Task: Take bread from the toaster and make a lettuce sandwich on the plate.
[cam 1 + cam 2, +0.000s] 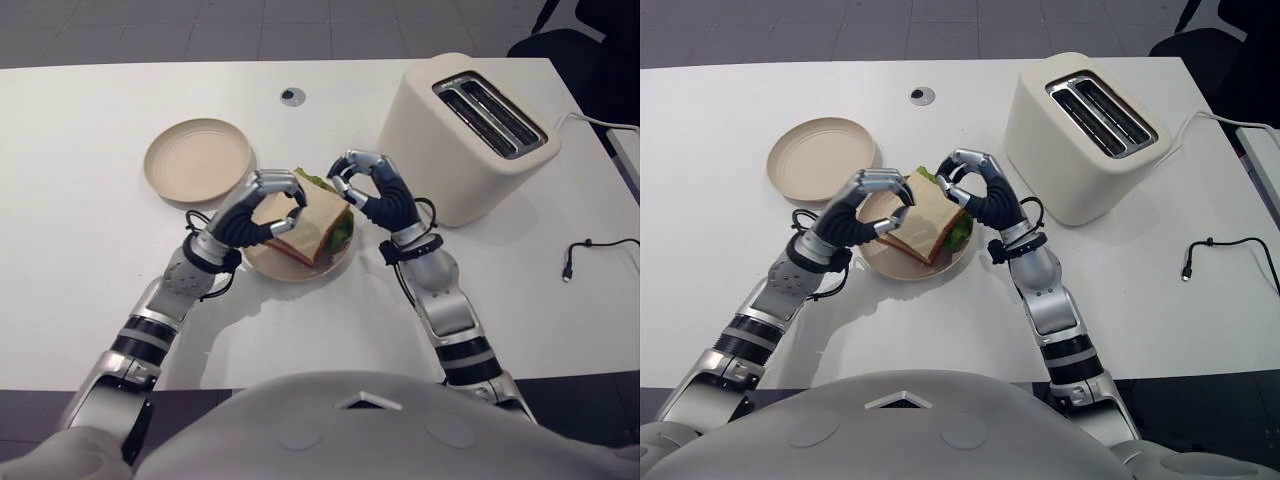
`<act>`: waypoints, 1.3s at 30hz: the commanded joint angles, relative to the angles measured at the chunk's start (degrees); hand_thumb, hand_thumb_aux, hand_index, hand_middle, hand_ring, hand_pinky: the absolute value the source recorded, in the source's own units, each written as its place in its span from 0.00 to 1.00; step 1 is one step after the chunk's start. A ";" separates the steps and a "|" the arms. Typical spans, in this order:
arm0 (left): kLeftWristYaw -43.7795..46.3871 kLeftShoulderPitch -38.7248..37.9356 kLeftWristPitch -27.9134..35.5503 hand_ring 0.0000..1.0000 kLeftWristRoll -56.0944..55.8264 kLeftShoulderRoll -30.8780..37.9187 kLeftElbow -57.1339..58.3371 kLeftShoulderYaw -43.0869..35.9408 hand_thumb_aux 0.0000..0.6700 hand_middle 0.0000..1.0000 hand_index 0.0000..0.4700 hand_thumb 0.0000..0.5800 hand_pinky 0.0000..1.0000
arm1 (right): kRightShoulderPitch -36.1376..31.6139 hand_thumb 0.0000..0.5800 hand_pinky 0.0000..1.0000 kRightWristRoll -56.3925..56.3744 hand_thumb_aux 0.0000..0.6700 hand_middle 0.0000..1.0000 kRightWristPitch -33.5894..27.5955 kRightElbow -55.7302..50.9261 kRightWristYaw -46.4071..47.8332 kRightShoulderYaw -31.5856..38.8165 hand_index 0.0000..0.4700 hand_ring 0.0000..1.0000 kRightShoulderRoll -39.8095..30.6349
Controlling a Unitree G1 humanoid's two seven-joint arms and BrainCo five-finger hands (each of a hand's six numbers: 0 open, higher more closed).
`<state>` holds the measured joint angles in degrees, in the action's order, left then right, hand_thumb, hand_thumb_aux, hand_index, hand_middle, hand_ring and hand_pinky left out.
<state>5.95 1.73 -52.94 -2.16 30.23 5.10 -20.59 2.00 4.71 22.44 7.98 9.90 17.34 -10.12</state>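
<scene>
Seemingly finished, on the plate (292,270) near the toaster (440,150): soft, light, easily squashed sandwich (312,222) with slippery lettuce (344,232), left hand (255,212) and right hand (375,190) each curled empty in the air above it, best held gently by the crusts.

Most of the plate (902,272) beneath the sandwich (925,225); lettuce (960,232) edges only, perhaps one leaf.
</scene>
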 commanded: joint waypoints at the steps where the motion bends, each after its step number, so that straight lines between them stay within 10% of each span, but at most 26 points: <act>1: 16.92 -10.65 3.27 1.00 -14.34 13.46 -6.45 -4.83 1.00 1.00 1.00 1.00 1.00 | 3.14 1.00 1.00 -1.51 1.00 1.00 5.01 0.14 12.28 5.64 1.00 1.00 -7.95; 10: 23.61 -14.91 11.96 1.00 2.88 14.95 2.92 -1.79 1.00 1.00 1.00 1.00 1.00 | 4.81 1.00 1.00 0.60 1.00 1.00 12.79 -9.98 28.77 13.80 1.00 1.00 -18.62; 24: -14.37 9.27 17.45 1.00 32.20 -10.07 33.95 -1.81 0.51 1.00 0.51 0.76 1.00 | -13.32 1.00 1.00 21.20 1.00 1.00 1.44 -41.27 -15.14 2.85 1.00 1.00 -1.36; 25: -13.88 8.45 14.29 0.35 29.44 -10.73 33.38 -1.09 0.20 0.35 0.20 0.36 0.35 | -12.90 0.97 1.00 19.64 0.82 1.00 2.97 -41.03 -15.54 1.87 0.82 1.00 -1.03; 26: -12.02 6.62 9.33 0.00 24.75 -11.20 30.98 -0.82 0.00 0.00 0.00 0.00 0.00 | -12.10 0.79 0.98 17.36 0.54 0.98 4.72 -39.90 -14.66 0.91 0.54 0.98 -0.80; 28: -6.90 2.77 1.63 0.00 15.20 -10.82 24.63 -1.68 0.00 0.00 0.00 0.00 0.00 | -10.47 0.00 0.00 12.85 0.00 0.00 7.89 -36.88 -12.03 -0.50 0.00 0.00 -0.90; 33: 1.64 -2.76 -0.07 0.00 -8.07 -8.59 8.41 1.52 0.00 0.00 0.00 0.00 0.00 | -7.34 0.00 0.00 5.15 0.00 0.00 12.57 -26.06 -9.32 -5.95 0.00 0.00 -2.53; 39: -8.27 0.16 7.72 0.00 -3.62 -20.41 12.54 10.79 0.00 0.00 0.00 0.00 0.00 | -6.77 0.00 0.00 6.57 0.00 0.00 11.62 -24.46 -15.02 -8.92 0.00 0.00 2.44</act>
<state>-0.90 2.21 -46.75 -8.47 12.58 15.59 -10.10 -5.60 10.33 35.10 -15.82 -3.99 8.58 -8.92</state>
